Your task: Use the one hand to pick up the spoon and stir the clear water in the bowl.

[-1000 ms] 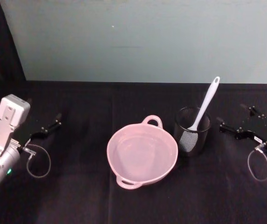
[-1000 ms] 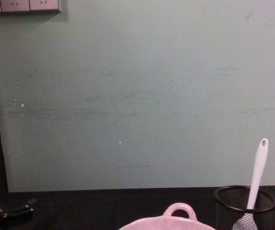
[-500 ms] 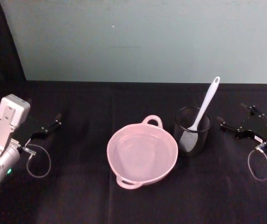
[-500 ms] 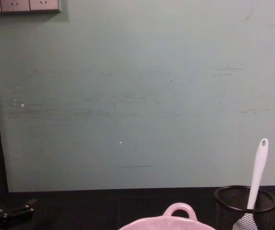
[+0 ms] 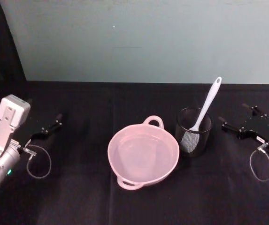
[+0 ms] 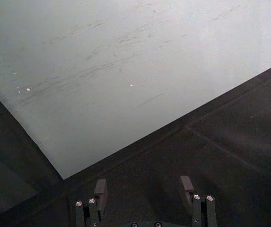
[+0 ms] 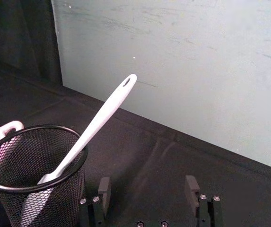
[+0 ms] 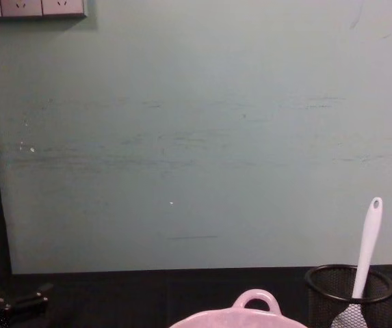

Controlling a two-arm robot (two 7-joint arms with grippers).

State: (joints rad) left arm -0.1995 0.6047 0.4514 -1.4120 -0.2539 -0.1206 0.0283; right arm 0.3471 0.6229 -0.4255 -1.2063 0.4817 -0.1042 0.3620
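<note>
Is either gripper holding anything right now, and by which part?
Nothing is held. The left gripper and right gripper are both open and empty; the spoon stands in the mesh cup.

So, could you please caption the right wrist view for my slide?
Open right claw beside the mesh cup holding the white spoon.

Black mesh cup, black table

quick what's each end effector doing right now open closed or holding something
Left end effector: open, holding nothing, at the table's left side.
Right end effector: open, holding nothing, beside the mesh cup with the spoon.
</note>
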